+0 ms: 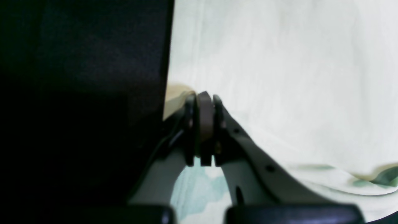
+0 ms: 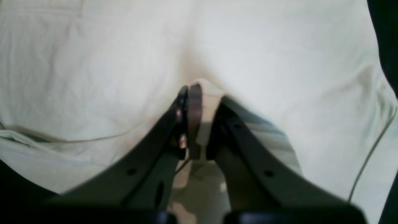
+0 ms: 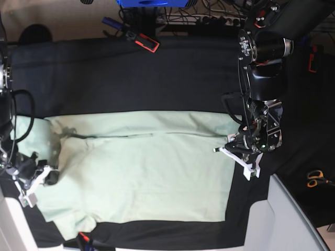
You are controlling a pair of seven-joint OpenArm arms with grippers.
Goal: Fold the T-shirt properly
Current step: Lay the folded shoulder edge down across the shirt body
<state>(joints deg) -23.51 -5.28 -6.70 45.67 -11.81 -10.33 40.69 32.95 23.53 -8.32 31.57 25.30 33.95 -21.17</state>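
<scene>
Shirt (image 3: 146, 172) lies partly folded on the black-clothed tabletop (image 3: 131, 78). Left tool (image 3: 238, 156) reaches down at the shirt's edge, clenched on a pinch of its fabric. Right tool (image 3: 35, 182), low at the opposite end, likewise clenched on shirt fabric.

Robot lab: black-clothed bench (image 3: 157, 73), tangled cables (image 3: 209, 15).
</scene>
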